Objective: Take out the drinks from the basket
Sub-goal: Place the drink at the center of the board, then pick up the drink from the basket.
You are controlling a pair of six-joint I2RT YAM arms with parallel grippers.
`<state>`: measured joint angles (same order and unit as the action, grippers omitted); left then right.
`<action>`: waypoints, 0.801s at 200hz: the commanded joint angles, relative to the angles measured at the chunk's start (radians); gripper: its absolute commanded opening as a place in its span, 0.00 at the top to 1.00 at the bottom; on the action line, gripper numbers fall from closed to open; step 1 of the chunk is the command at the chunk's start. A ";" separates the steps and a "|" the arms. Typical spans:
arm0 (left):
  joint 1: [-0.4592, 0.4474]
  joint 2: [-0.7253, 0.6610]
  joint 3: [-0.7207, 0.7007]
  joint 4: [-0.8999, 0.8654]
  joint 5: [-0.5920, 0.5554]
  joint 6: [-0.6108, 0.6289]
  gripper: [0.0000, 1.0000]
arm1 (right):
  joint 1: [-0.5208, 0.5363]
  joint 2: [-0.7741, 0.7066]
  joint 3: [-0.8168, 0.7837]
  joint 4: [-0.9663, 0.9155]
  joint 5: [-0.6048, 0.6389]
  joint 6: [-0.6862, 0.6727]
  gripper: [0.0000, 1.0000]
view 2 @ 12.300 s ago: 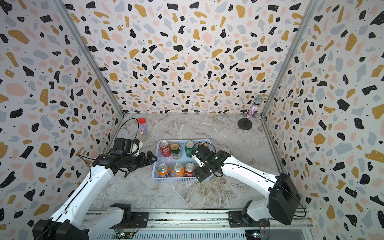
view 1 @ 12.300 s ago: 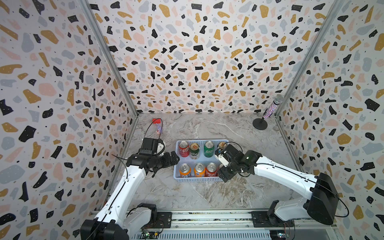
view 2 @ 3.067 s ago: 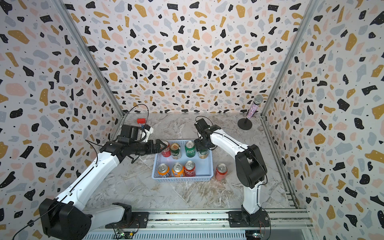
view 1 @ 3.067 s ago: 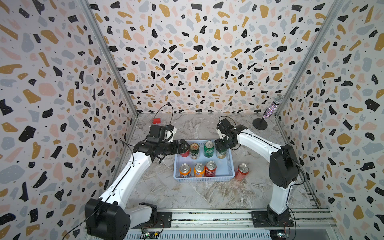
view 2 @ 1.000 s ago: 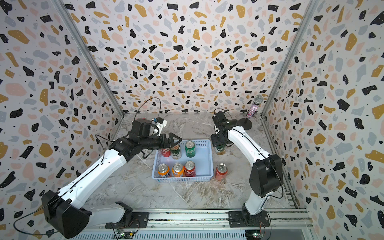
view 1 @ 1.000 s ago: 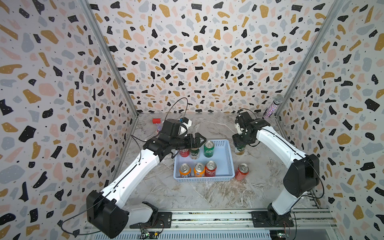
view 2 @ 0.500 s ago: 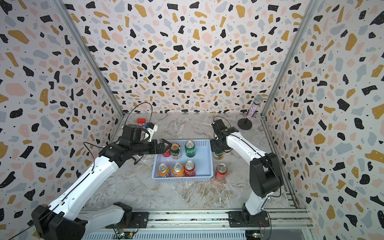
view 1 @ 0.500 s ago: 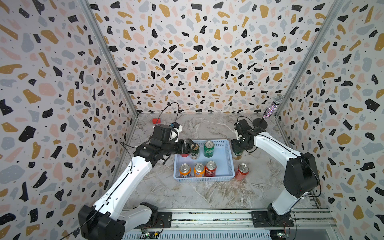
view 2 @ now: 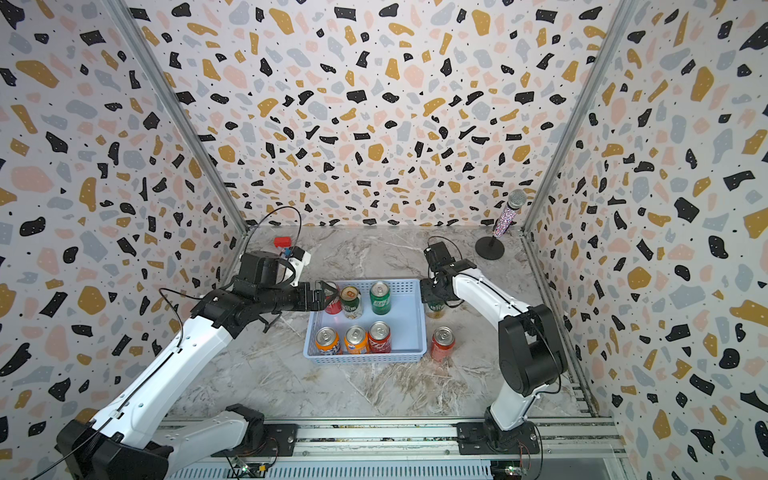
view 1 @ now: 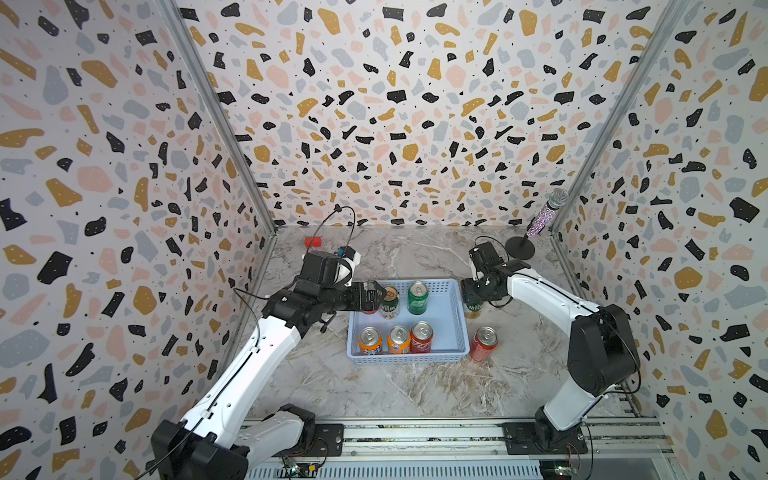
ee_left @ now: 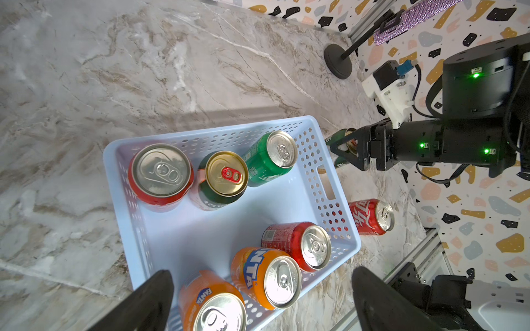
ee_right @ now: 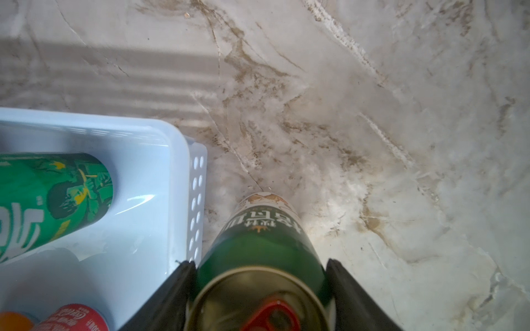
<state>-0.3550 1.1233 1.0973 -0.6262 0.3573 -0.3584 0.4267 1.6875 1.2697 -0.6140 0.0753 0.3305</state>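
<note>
The right tool (ee_right: 258, 261) grips a dark green can (ee_right: 263, 238), upright over the counter (view 1: 374, 395) just outside the basket (view 1: 462, 328)'s right wall. The left tool (view 2: 325, 296) hangs open above the basket's far-left corner.

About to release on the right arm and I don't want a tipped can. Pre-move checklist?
1. Right gripper shut on dark green can: ok.
2. Dark green can outside basket, beside its wall: ok.
3. Its base resting on table: cannot tell.
4. Clear of red can on table: ok, apart.
5. Left gripper open, at back-left red can: ok.
6. Basket emptied: not ok, six cans inside.
</note>
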 commanded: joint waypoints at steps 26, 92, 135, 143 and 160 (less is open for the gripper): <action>0.006 -0.007 -0.018 0.010 0.011 0.012 0.00 | -0.001 -0.062 -0.032 -0.033 -0.008 0.005 0.62; 0.006 -0.008 -0.022 0.010 0.022 0.008 0.00 | 0.000 -0.084 -0.029 -0.067 -0.038 -0.009 0.34; 0.009 -0.004 -0.024 0.011 0.029 0.009 0.00 | -0.001 -0.137 -0.024 -0.079 -0.036 -0.009 0.20; 0.009 -0.003 -0.024 0.011 0.031 0.009 0.00 | -0.001 -0.147 -0.024 -0.084 -0.032 -0.011 0.19; 0.009 -0.006 -0.029 0.010 0.029 0.007 0.00 | 0.000 -0.169 -0.020 -0.092 -0.023 -0.018 0.16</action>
<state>-0.3534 1.1233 1.0840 -0.6277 0.3687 -0.3588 0.4267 1.5875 1.2358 -0.6651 0.0402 0.3271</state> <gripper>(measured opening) 0.998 0.828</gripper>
